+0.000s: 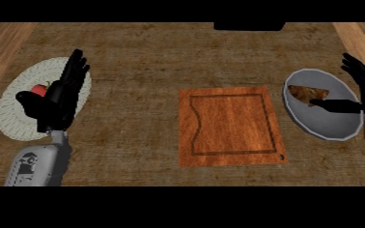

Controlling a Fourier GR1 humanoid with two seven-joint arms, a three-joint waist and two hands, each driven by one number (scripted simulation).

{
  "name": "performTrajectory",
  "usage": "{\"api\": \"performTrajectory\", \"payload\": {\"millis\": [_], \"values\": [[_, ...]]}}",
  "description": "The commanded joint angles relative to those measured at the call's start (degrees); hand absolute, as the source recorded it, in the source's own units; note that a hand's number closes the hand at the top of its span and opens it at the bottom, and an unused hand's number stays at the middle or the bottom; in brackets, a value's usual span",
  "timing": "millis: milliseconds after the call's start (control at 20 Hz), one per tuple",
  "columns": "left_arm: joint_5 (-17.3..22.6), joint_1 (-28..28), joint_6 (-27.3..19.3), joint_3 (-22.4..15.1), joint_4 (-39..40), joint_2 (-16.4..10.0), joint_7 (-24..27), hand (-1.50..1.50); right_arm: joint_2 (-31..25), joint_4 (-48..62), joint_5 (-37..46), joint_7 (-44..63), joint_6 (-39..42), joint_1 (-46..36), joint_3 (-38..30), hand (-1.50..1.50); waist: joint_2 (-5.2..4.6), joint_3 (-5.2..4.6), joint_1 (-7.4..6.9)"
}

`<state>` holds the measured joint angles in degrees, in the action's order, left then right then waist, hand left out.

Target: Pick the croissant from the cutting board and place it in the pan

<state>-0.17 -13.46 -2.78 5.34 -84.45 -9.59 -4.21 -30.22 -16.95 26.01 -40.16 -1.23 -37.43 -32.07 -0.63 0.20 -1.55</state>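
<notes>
Inside pan [324,125], croissant [308,94] lies just beside right hand [355,79], fingers spread, holding nothing.

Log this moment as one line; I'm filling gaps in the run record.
croissant: in pan | cutting board: nothing on it | right hand: open, at pan | left hand: open, over plate

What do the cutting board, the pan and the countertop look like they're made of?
Cutting board: reddish-brown wood with a smooth finish, going by its vertical grain streaks and carved groove.
Pan: probably metal, since it is plain matte grey with a paler rim.
Countertop: seemingly darker, weathered wood, with streaky horizontal grain.
</notes>
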Motion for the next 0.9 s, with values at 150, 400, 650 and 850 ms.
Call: {"api": "performTrajectory", "payload": {"millis": [150,400,650,850], "values": [[0.69,0.14,0.27,2.14,-0.62,-1.85,-0.99,0.0,-8.26,0.42,-7.36,-5.68,20.42,5.62,-4.31,-1.5,0.75,-0.18,2.07],[0.19,2.4,-0.68,1.74,-1.08,-0.49,0.41,0.0,-11.34,-3.11,-10.11,-12.53,33.23,15.3,-4.24,-1.5,1.22,-0.32,3.24],[1.8,4.99,1.3,3.0,-2.86,-2.16,-0.52,0.0,-12.74,-8.89,-13.97,-15.65,37.52,24.06,-4.91,-1.5,1.43,-0.35,3.36],[-0.22,0.78,-0.5,1.63,0.23,-0.9,-0.87,0.0,-13.45,-14.29,-16.94,-13.5,40.31,29.2,-4.44,-1.5,1.06,-0.33,3.64]]}}
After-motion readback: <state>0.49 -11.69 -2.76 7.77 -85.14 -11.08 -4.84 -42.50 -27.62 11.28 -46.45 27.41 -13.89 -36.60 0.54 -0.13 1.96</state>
